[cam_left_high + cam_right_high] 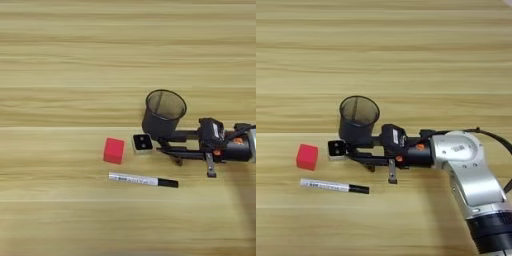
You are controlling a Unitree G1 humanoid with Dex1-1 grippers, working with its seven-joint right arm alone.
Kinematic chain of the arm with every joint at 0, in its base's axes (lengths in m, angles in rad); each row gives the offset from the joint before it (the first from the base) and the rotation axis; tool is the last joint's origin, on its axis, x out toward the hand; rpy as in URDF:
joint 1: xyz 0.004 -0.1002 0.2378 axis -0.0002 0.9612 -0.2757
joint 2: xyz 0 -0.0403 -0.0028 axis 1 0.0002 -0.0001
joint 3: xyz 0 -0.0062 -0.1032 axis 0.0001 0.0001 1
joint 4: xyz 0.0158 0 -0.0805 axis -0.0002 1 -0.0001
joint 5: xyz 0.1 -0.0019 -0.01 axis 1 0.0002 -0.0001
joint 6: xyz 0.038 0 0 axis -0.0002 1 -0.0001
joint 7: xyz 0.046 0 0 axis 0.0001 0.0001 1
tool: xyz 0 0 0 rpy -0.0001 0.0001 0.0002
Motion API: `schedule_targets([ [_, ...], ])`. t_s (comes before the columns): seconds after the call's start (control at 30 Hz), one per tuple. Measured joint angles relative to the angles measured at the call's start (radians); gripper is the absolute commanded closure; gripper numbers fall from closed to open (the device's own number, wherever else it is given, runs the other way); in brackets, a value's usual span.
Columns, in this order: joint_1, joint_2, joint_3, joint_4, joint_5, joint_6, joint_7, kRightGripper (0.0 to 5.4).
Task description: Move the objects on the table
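On your light-wood bench [60,55], from the left, sit a small red cube [114,150], a white-barrelled black-capped marker [143,180], a white two-dot block [142,143] and the dark see-through cup [163,114], its base beside the closed black fingers of your tool [350,148], while only the right eye shows the silver forearm [471,175].

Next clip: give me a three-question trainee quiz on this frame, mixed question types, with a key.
1. True or false: the white-barrelled marker stands inside the pen cup.
2. Which lies directly left of the white block? A) the red cube B) the marker C) the cup
3. Fill in: the marker's black cap points toward the robot's ____.

Key
1. False; it lies flat on the table, nearer the robot than the cup.
2. A
3. right

The gripper reaches in beside the cup's base.
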Motion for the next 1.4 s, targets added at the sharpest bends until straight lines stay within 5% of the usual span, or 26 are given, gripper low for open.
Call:
schedule_targets([
  [1.4,-0.051,0.095,0.11,0.316,-0.157,-0.142,-0.087,4.61],
])
